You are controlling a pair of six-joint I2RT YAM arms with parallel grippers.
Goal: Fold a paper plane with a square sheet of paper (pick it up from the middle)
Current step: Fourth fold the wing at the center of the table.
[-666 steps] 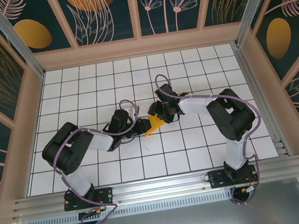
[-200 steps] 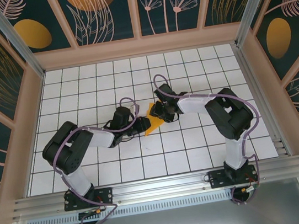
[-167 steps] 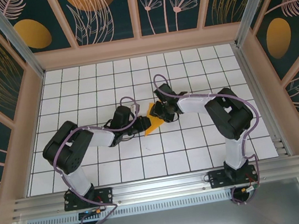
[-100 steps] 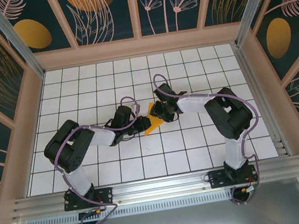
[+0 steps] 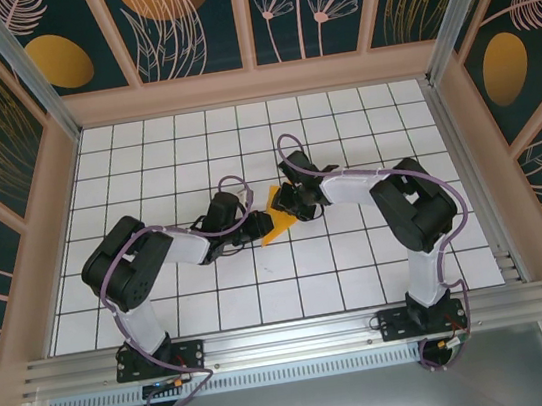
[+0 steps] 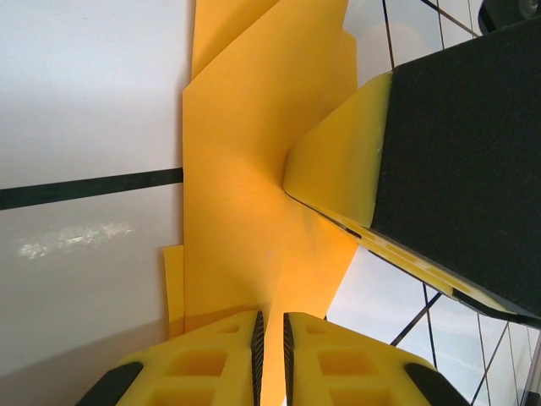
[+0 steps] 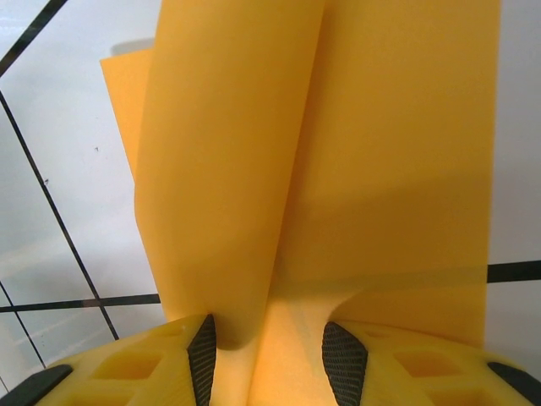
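Observation:
The square sheet of paper (image 5: 276,224) is a small creased orange shape lying mid-table between both arms. My left gripper (image 5: 256,225) reaches it from the left. In the left wrist view the left gripper (image 6: 270,355) is slightly open over the paper (image 6: 245,169), a narrow gap between its yellow fingers. My right gripper (image 5: 289,206) comes in from the upper right, and one of its fingers (image 6: 338,178) rests on the sheet. In the right wrist view the right gripper (image 7: 270,355) stands open, with a raised curled fold of the paper (image 7: 338,127) between its spread pads.
The white gridded table (image 5: 192,143) is walled by a wooden frame with patterned panels (image 5: 190,22). An aluminium rail (image 5: 290,337) runs along the near edge by the arm bases.
My left arm has edged right and its gripper sits closer in on the paper's left side. The right arm and the paper have barely moved.

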